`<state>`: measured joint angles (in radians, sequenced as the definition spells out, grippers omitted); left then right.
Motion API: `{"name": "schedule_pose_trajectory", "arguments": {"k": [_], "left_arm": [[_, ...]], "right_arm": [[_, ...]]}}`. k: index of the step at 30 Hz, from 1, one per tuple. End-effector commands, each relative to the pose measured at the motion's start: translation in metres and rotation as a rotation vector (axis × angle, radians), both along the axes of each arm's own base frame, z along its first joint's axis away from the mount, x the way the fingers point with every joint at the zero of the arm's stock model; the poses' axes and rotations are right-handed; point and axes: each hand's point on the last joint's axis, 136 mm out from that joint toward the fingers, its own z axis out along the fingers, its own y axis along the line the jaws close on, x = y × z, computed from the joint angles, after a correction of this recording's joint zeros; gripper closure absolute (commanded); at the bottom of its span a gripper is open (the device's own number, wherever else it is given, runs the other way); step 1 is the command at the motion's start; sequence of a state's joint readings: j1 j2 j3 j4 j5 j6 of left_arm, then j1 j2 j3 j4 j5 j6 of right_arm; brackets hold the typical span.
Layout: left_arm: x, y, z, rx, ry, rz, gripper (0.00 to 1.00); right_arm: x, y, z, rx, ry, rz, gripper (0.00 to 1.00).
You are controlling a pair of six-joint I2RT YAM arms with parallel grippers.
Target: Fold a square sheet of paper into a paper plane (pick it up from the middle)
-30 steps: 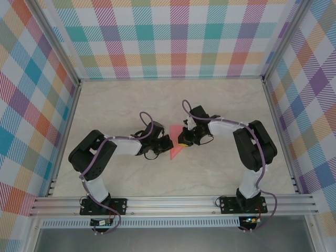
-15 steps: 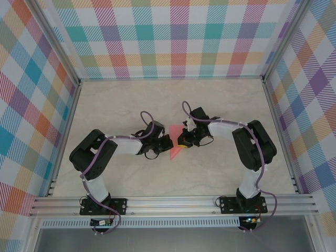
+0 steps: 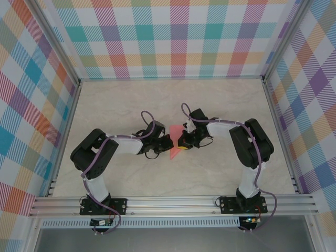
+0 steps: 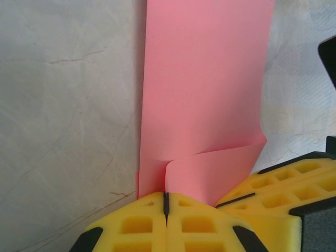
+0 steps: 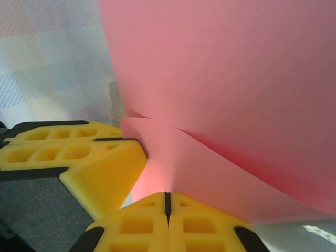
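Observation:
The square sheet of paper (image 3: pixel 175 132) is salmon pink and partly folded, lying mid-table with its point toward the near edge. In the left wrist view the sheet (image 4: pixel 205 79) runs away from my left gripper (image 4: pixel 166 202), and a raised flap curls down into the shut jaws. My right gripper (image 5: pixel 168 202) is shut on the same flap of the sheet (image 5: pixel 236 79). From above, my left gripper (image 3: pixel 169 143) and right gripper (image 3: pixel 181 143) meet tip to tip over the paper. The right gripper's yellow fingers (image 4: pixel 283 178) and the left gripper's fingers (image 5: pixel 79 152) almost touch.
The pale marble-look table (image 3: pixel 131 105) is bounded by aluminium rails (image 3: pixel 173 202) at the near edge and checked walls (image 3: pixel 173 37) on three sides. Both arms reach inward from their bases, with purple cables looping above the wrists.
Both grippers have stayed close to each other over the paper. The right one has slid slightly left and the left one has stayed still. Less of the pink sheet shows between them.

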<state>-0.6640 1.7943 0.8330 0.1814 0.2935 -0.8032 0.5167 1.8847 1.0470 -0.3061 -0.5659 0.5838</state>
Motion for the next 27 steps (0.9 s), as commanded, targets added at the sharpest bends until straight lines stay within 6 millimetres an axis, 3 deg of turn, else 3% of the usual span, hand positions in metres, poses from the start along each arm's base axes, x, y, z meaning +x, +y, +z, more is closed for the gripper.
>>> {"name": "schedule_pose_trajectory", "arguments": {"k": [1, 27], "left_arm": [[0.003, 0.008, -0.006, 0.036, 0.002, 0.012, 0.96], [0.003, 0.013, 0.006, 0.016, -0.055, 0.031, 0.96]], "right_arm": [[0.003, 0.002, -0.001, 0.015, -0.011, 0.022, 0.96], [0.004, 0.003, -0.001, 0.015, -0.014, 0.035, 0.97]]}}
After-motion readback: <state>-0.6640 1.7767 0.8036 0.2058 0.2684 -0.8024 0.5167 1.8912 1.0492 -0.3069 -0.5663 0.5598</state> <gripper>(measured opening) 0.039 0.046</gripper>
